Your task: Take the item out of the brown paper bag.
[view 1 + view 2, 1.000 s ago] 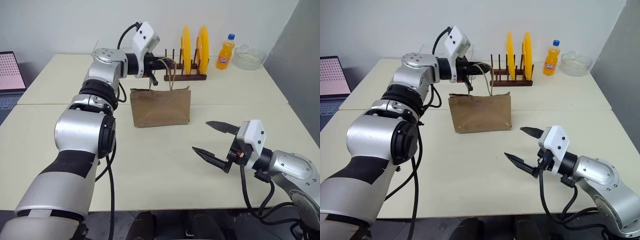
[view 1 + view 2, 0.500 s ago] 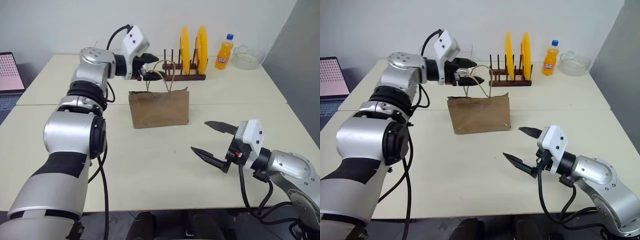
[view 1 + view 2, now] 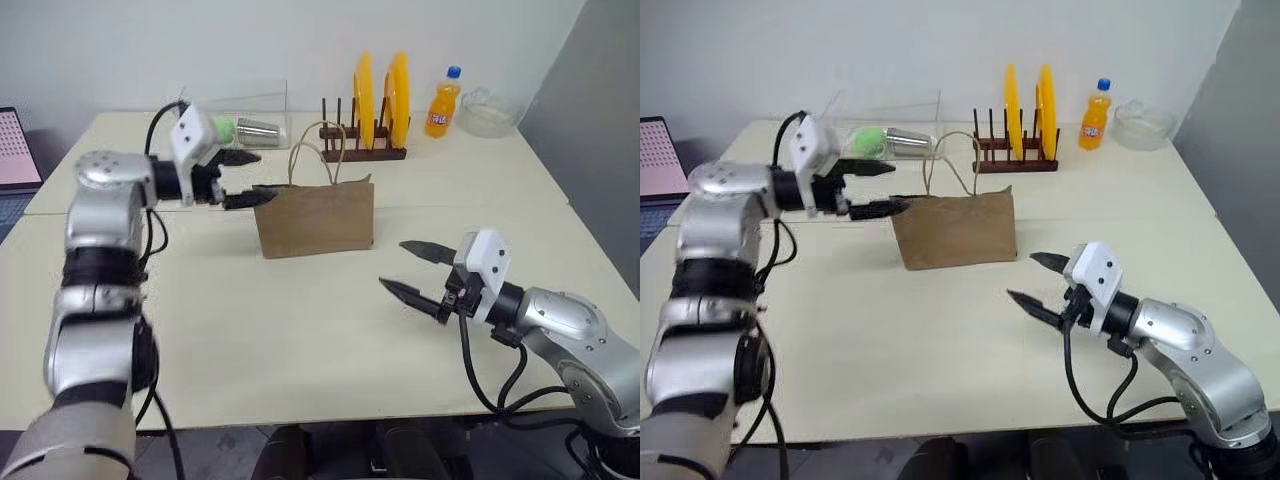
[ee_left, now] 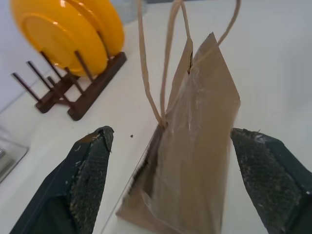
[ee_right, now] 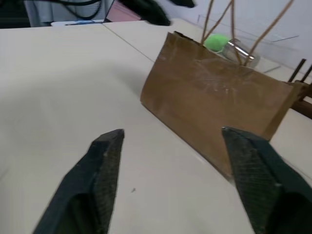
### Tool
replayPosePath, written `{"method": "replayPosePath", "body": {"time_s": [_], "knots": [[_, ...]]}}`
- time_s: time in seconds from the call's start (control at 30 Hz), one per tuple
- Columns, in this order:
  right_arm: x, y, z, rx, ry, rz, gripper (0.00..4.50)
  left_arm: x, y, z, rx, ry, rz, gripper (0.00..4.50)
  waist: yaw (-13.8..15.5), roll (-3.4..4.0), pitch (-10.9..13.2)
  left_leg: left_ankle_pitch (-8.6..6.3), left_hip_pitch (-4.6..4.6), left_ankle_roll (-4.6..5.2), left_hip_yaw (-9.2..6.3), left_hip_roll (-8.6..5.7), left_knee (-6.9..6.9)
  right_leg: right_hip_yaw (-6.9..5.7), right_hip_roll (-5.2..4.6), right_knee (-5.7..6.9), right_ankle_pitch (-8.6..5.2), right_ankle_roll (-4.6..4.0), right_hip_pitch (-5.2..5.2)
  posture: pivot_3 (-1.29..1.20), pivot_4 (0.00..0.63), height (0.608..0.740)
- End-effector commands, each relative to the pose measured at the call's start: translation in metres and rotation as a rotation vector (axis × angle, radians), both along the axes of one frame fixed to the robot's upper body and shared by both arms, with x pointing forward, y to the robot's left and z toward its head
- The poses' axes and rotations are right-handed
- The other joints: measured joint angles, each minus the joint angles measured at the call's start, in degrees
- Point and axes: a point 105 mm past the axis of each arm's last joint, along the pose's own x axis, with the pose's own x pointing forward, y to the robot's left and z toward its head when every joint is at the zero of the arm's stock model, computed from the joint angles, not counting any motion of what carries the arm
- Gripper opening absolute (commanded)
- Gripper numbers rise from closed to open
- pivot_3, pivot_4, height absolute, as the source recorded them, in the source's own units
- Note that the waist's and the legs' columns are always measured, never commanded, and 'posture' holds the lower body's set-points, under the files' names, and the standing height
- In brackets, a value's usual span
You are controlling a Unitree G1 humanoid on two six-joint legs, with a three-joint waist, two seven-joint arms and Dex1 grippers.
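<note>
Standing upright near the middle of the table [image 3: 300,330], the bag [image 3: 316,216] has its mouth nearly pinched shut and its two string handles [image 3: 318,160] looping up above it. What is inside cannot be seen from any view, so the item's place cannot be told.

Behind the bag, a wooden rack [image 3: 364,150] holds two yellow plates [image 3: 381,84] on edge. An orange soda bottle [image 3: 442,103] and a glass bowl [image 3: 489,112] stand near the far right corner. A clear box [image 3: 890,120] at the far left holds a metal cup [image 3: 908,140] lying on its side and something green.

At the bag's left edge, the left gripper [image 3: 246,177] hangs with fingers spread wide, holding nothing; one tip is just beside the bag's upper corner. Well apart from the bag, on its near right, the right gripper [image 3: 420,270] hovers over bare tabletop with fingers parted and empty, pointing toward the bag.

Open tabletop lies in front of the bag and on both sides. A laptop [image 3: 20,148] sits past the table's left edge.
</note>
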Motion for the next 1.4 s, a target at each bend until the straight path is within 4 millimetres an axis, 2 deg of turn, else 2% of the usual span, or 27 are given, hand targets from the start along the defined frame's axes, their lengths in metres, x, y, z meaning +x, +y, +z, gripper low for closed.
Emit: {"method": "replayPosePath", "body": {"time_s": [0.03,0.1,0.2,0.37,0.47,0.6,0.8,0.93,1.03,1.2,1.4], "knots": [[0.019,0.0,0.025,0.014,-0.122,-0.014,1.78,-0.05,-0.011,0.016,-0.073,-0.049,0.044,4.06,0.1,0.02,0.01,-0.01,0.03,0.02,0.02,0.01,0.0,0.05,0.0,-0.04,0.0,0.0,0.0,0.0,0.15,0.74],[0.039,0.001,0.035,-0.006,-0.182,-0.034,1.1,-0.069,-0.015,-0.002,-0.051,-0.014,0.071,4.06,0.32,0.02,0.01,-0.03,0.05,0.04,0.01,0.0,0.02,0.03,0.0,-0.05,0.0,0.0,0.05,0.0,0.15,0.74],[0.076,0.008,0.055,-0.031,-0.266,-0.068,0.04,-0.084,-0.013,-0.018,-0.054,0.002,0.154,4.06,0.64,0.03,0.01,-0.02,0.24,0.05,-0.02,-0.02,0.02,-0.01,0.02,-0.03,-0.01,0.03,0.21,0.0,0.15,0.74],[0.134,0.023,0.075,-0.134,-0.322,-0.109,0.04,-0.104,-0.022,-0.026,-0.114,0.038,0.182,4.06,0.49,0.04,0.02,0.0,0.52,0.06,-0.01,-0.01,-0.01,-0.03,0.06,-0.06,0.15,-0.14,0.48,0.0,0.15,0.74],[0.159,0.029,0.081,-0.213,-0.346,-0.131,0.04,-0.111,-0.026,-0.027,-0.144,0.046,0.188,4.06,0.48,0.03,0.02,0.01,0.52,0.04,0.01,-0.01,-0.04,0.0,0.05,-0.08,0.16,-0.17,0.48,0.0,0.15,0.74],[0.185,0.043,0.076,-0.385,-0.347,-0.147,0.04,-0.121,-0.033,-0.032,-0.169,0.068,0.186,4.06,0.28,0.05,0.03,0.02,0.49,0.01,0.08,-0.01,-0.11,0.03,0.04,-0.1,0.17,-0.19,0.41,0.0,0.15,0.74],[0.192,0.067,0.054,-0.547,-0.296,-0.102,0.04,-0.127,-0.036,-0.033,-0.19,0.087,0.171,4.06,0.23,0.06,0.03,0.02,0.45,-0.02,0.08,-0.01,-0.13,0.05,0.03,-0.11,0.16,-0.22,0.36,0.0,0.15,0.74],[0.187,0.075,0.04,-0.621,-0.298,-0.033,0.04,-0.13,-0.035,-0.034,-0.194,0.094,0.171,4.06,0.4,0.1,0.06,0.02,0.44,-0.01,0.07,-0.01,-0.12,0.04,0.03,-0.11,0.16,-0.22,0.36,0.0,0.15,0.74],[0.177,0.082,0.039,-0.599,-0.298,0.074,0.04,-0.135,-0.033,-0.033,-0.198,0.088,0.171,4.06,0.31,0.11,0.06,0.02,0.41,-0.01,0.06,-0.01,-0.12,0.04,0.03,-0.13,0.16,-0.23,0.35,0.0,0.15,0.74],[0.165,0.075,0.03,-0.608,-0.288,0.197,0.04,-0.146,-0.028,-0.024,-0.234,0.037,0.205,4.06,0.3,0.17,0.1,0.0,0.43,0.01,0.04,0.0,-0.14,0.02,0.03,-0.12,0.15,-0.23,0.33,0.0,0.15,0.74],[0.151,0.075,0.018,-0.616,-0.276,0.317,0.04,-0.158,-0.031,-0.016,-0.265,0.007,0.2,4.06,0.32,0.25,0.15,0.0,0.44,0.02,0.04,-0.01,-0.13,0.02,0.03,-0.13,0.12,-0.28,0.35,0.0,0.15,0.74]]}}
